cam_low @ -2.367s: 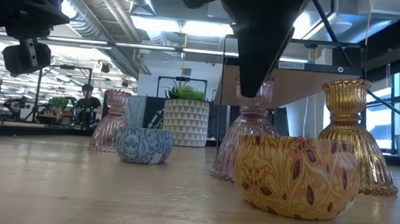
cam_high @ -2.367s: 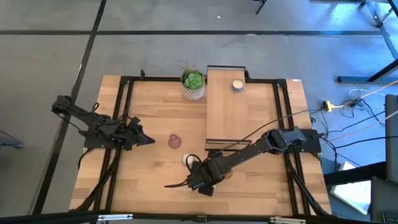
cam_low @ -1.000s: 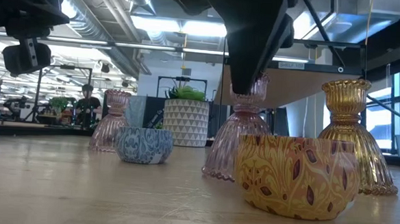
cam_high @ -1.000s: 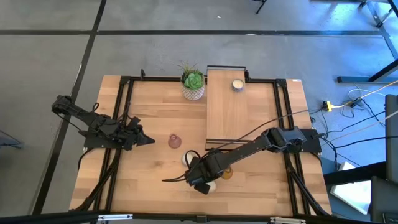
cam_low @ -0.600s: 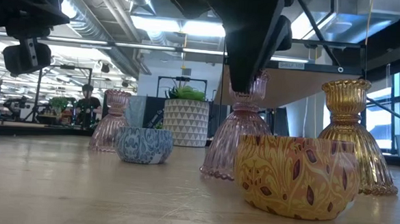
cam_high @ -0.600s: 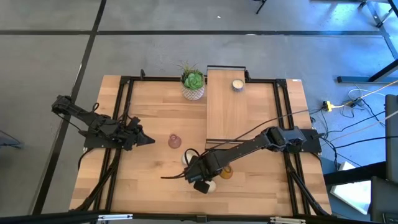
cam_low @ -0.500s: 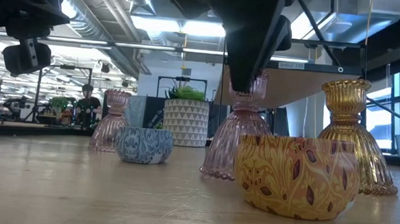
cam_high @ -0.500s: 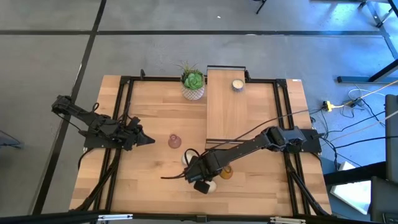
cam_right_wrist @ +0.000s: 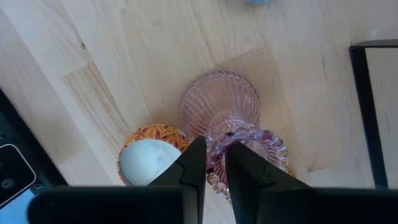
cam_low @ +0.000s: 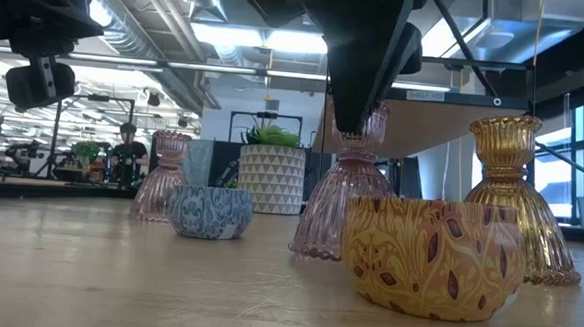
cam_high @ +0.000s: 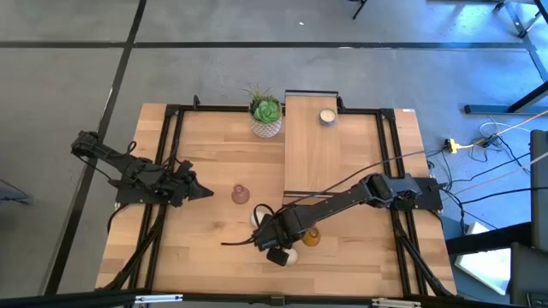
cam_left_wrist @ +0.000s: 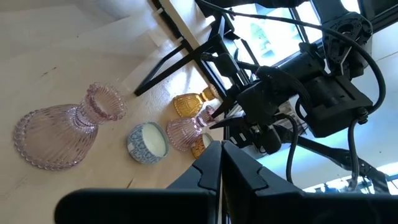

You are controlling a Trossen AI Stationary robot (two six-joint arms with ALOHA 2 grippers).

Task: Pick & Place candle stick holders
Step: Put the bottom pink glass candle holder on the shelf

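Observation:
My right gripper (cam_high: 267, 237) is shut on the brownish-pink glass holder (cam_low: 342, 201) near the table's front middle. Beside it stand the amber glass holder (cam_low: 511, 195), a round orange-patterned holder (cam_low: 432, 256) with a white filling (cam_right_wrist: 149, 158), and a round blue-patterned one (cam_low: 209, 211). The pink glass holder (cam_high: 240, 194) stands on its base farther left. A third round cream holder (cam_high: 326, 117) sits on the wooden stand (cam_high: 312, 162). My left gripper (cam_high: 204, 192) is shut and empty, just left of the pink holder. My right gripper holds the brownish-pink holder by the beaded rim of its top cup (cam_right_wrist: 214, 146), pinched between the two fingers. One finger seems to be inside the cup and one outside. The fingers come from above, pointing down. The holder is slightly tilted, its flared base (cam_low: 318, 247) low at the table.
A green succulent in a white pot (cam_high: 266, 111) stands at the far edge, left of the stand. Black frame rails (cam_high: 167, 154) run along the table's left and right sides. Bare wood lies at the front left (cam_high: 197, 257). A person (cam_low: 126, 145) shows in the room behind.
My right gripper has gone a little toward the table's left with the brownish-pink holder. The holder has shifted left beside the orange-patterned one and leans slightly more. My left arm has kept still.

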